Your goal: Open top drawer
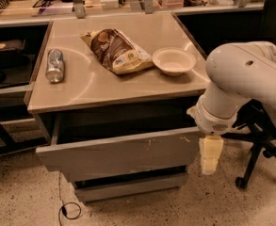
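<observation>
- camera view: top drawer (123, 154) stands partly out toward the near side, below the tan table top (128, 86).
- gripper (211, 155) hangs pointing down just beside the drawer front's right end; open or closed cannot be told.
- on the table top: can (55, 65) left, snack bag (116, 51) centre, bowl (174, 61) right.

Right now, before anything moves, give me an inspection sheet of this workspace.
Surface: beige cabinet top, holding three items.
Job's things: top drawer stands partly open, with a dark gap behind its front.
Clutter: can lying on its side at left; brown snack bag in the middle; white bowl upright at right.
Grippers: claw hangs pointing down beside the drawer front's right end.
Cables: thin cable looped on the floor, front left.
Surroundings: wheeled chair at right; cluttered bench behind.
</observation>
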Robot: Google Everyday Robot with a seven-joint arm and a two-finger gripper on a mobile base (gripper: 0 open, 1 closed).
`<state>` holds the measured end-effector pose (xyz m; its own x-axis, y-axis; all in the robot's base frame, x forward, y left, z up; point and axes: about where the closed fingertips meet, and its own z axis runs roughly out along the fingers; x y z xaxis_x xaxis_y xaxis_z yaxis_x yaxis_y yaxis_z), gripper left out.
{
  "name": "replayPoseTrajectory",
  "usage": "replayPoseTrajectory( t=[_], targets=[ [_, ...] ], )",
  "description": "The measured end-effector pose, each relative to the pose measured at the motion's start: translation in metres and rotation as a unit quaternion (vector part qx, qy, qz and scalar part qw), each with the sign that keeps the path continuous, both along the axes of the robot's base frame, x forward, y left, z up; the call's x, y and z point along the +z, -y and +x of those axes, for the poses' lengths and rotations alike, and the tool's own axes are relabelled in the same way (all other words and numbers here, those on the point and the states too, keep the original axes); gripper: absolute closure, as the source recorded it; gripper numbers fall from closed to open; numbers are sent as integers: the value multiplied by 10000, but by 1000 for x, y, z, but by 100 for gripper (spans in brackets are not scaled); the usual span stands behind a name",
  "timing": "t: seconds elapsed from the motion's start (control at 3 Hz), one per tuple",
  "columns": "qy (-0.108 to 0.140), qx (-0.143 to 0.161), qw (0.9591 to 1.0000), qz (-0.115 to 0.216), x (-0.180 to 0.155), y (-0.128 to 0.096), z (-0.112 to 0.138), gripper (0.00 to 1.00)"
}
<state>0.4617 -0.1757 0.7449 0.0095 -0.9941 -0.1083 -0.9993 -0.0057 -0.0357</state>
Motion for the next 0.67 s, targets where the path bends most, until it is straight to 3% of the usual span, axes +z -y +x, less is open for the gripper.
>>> replayPoseTrajectory(
  t=[0.67],
  targets=[
    [-106,40,9999,62,-37,-16,26,0]
  ],
)
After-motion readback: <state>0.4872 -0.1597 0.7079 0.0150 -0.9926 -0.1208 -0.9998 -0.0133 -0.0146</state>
